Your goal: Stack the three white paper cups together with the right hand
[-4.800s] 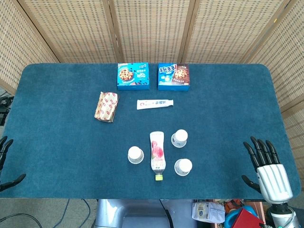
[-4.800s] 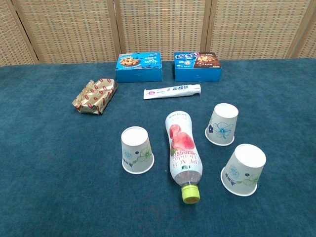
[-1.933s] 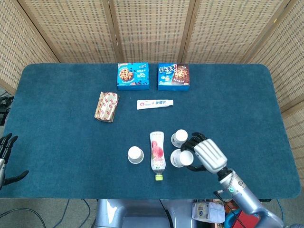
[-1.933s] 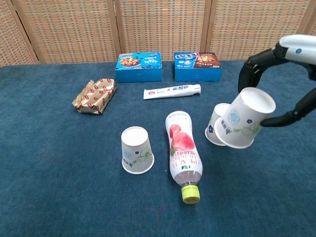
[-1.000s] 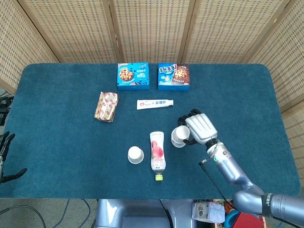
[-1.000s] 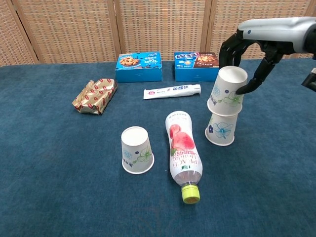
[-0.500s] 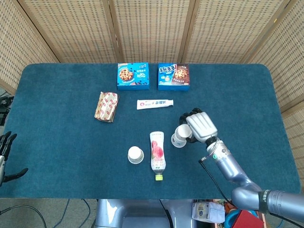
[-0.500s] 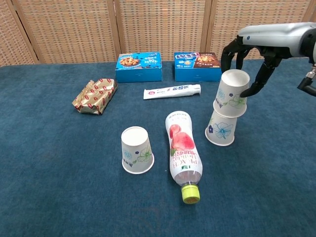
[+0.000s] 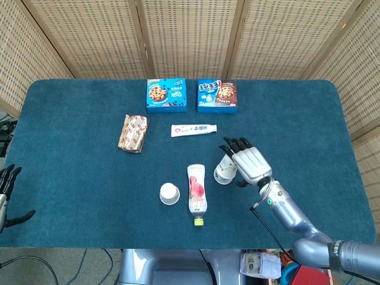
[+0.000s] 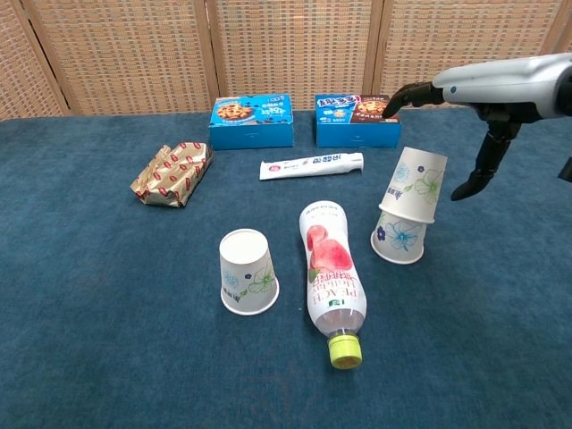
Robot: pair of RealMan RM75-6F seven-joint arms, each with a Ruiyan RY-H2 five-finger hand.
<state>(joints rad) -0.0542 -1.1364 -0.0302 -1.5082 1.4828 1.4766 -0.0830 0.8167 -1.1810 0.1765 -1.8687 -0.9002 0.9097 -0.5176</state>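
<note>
Two white paper cups stand upside down as a stack right of the bottle. The upper cup (image 10: 416, 183) sits tilted on the lower cup (image 10: 399, 238); in the head view this stack (image 9: 222, 173) shows partly under my hand. The third cup (image 9: 169, 193) (image 10: 248, 272) stands alone, upside down, left of the bottle. My right hand (image 9: 249, 161) (image 10: 487, 89) hovers over the stack with its fingers spread, holding nothing and clear of the upper cup. My left hand (image 9: 7, 196) hovers open at the table's left edge.
A peach drink bottle (image 9: 196, 193) (image 10: 332, 277) lies between the lone cup and the stack. Behind lie a toothpaste tube (image 10: 311, 164), two cookie boxes (image 10: 252, 121) (image 10: 357, 119) and a foil snack packet (image 10: 172, 172). The blue table cloth (image 9: 77, 178) lies under everything.
My right hand carried the near right cup onto the other right cup, then let go and spread its fingers. The upper cup has settled lower, tilted. The left hand stayed put.
</note>
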